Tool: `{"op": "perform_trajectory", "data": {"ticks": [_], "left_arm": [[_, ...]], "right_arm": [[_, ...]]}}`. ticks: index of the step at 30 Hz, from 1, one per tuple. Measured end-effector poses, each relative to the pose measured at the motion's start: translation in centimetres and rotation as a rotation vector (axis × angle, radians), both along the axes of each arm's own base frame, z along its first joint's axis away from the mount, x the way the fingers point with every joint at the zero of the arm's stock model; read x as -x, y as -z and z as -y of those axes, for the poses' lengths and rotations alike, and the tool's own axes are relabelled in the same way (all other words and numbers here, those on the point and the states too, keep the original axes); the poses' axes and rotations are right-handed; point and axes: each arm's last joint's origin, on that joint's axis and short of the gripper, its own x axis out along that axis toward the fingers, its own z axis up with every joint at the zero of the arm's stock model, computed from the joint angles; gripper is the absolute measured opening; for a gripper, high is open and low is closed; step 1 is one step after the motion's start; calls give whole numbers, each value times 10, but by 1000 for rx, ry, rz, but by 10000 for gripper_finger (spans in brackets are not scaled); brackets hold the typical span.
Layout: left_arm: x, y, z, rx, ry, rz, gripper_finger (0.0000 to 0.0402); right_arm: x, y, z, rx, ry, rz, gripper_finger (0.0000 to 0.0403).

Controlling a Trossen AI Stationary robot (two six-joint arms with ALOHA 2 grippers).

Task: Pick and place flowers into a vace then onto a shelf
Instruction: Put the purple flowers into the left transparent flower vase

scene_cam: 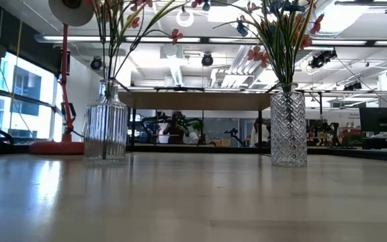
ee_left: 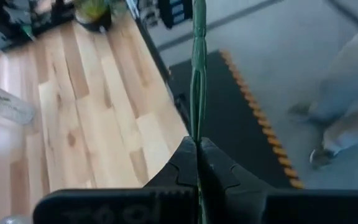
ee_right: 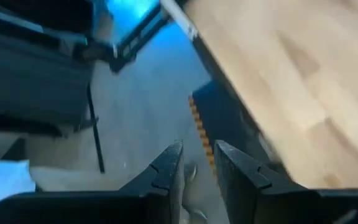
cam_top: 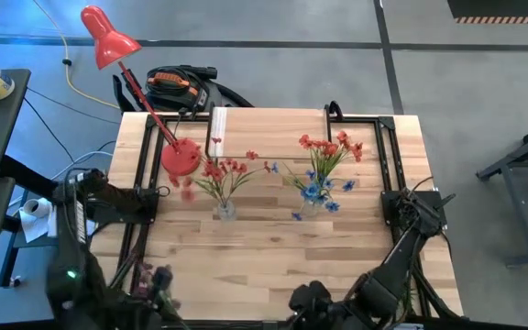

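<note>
My left gripper point(ee_left: 197, 149) is shut on the thin green stem point(ee_left: 197, 74) of a flower. It hangs over the table's near left corner point(cam_top: 154, 280), where small purple blossoms point(cam_top: 162, 273) show beside it. My right gripper point(ee_right: 199, 155) stands at the near edge point(cam_top: 308, 298), narrowly open, with nothing between its fingers. Two glass vases stand upright mid-table. The left vase point(scene_cam: 106, 124) holds red flowers point(cam_top: 227, 170). The right vase point(scene_cam: 288, 124) holds red and blue flowers point(cam_top: 326, 165). The shelf point(cam_top: 269, 121) stands at the far edge. My left gripper pinches the green stem point(ee_left: 197, 134) between its two fingertips. The stem runs straight on past the fingers, along them, out of the wrist picture. It is lifted clear of the table. Which end of the stem the fingers have, I cannot tell.
A red desk lamp point(cam_top: 108, 38) leans over the far left; its round base point(cam_top: 181, 158) sits on the table beside the left vase. A black metal frame point(cam_top: 388, 156) rims the table. Bare wood point(cam_top: 273, 252) lies between the vases and the near edge.
</note>
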Motion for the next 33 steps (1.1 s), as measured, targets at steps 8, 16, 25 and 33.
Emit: {"op": "perform_trajectory", "data": {"ticks": [8,16,25,33], "left_arm": [[-26,63,26,-205,-25,-100,32],[-50,133,46,-523,57,-245,32],[-46,162,46,-929,108,-292,32],[-55,143,49,-1157,207,-108,33]], "right_arm": [[-9,4,-6,9,-97,34,80],[-47,27,1,-21,-273,15,58],[-89,81,7,49,-233,-31,72],[-121,84,26,126,-120,141,125]]}}
